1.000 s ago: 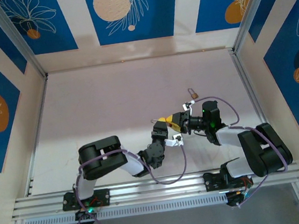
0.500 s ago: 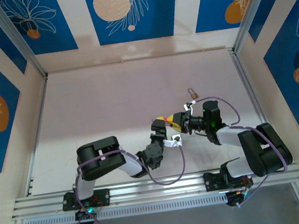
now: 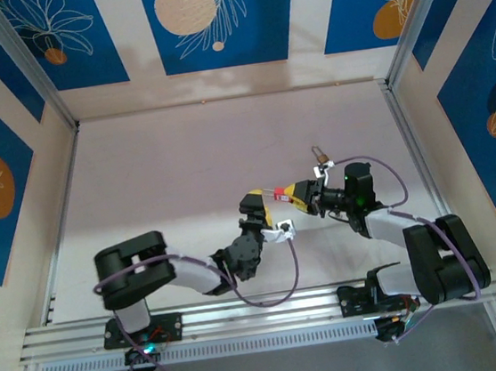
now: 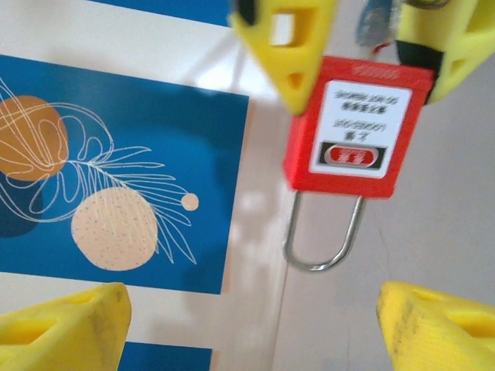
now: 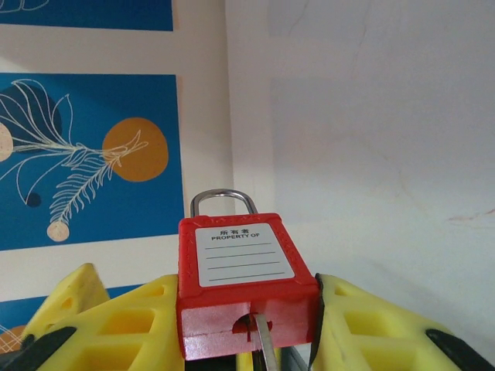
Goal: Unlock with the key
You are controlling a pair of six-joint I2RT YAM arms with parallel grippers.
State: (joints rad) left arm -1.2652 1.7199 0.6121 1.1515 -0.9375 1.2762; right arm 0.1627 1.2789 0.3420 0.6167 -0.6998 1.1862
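The key (image 5: 264, 338) is the smallest thing here, a thin silver sliver poking into the slot on the underside of the red padlock (image 5: 240, 267), so I take the scene from the big things down. Over the pale table (image 3: 184, 175) the two arms meet nose to nose near the middle, well clear of the surface. The right gripper (image 5: 247, 309) has its yellow fingers pressed on either side of the padlock's body, holding it in the air. The left gripper (image 4: 251, 305) faces it from just beside, its fingers (image 4: 69, 325) spread wide and touching nothing. A brass padlock (image 3: 320, 154) lies on the table beyond them, apart from all this. The shackle (image 5: 223, 199) points at the left gripper and both its legs seem to sit down in the body, so I'd say it is not yet unlocked. The key end faces back into the right gripper, and I cannot tell how much of the key's head sticks out. To my eye the step in hand is the turn itself, with the key already in. Next, I reckon the left must close on the padlock or get round to the key. Either way the body must be held steady while that tiny blade is twisted, without knocking it out.
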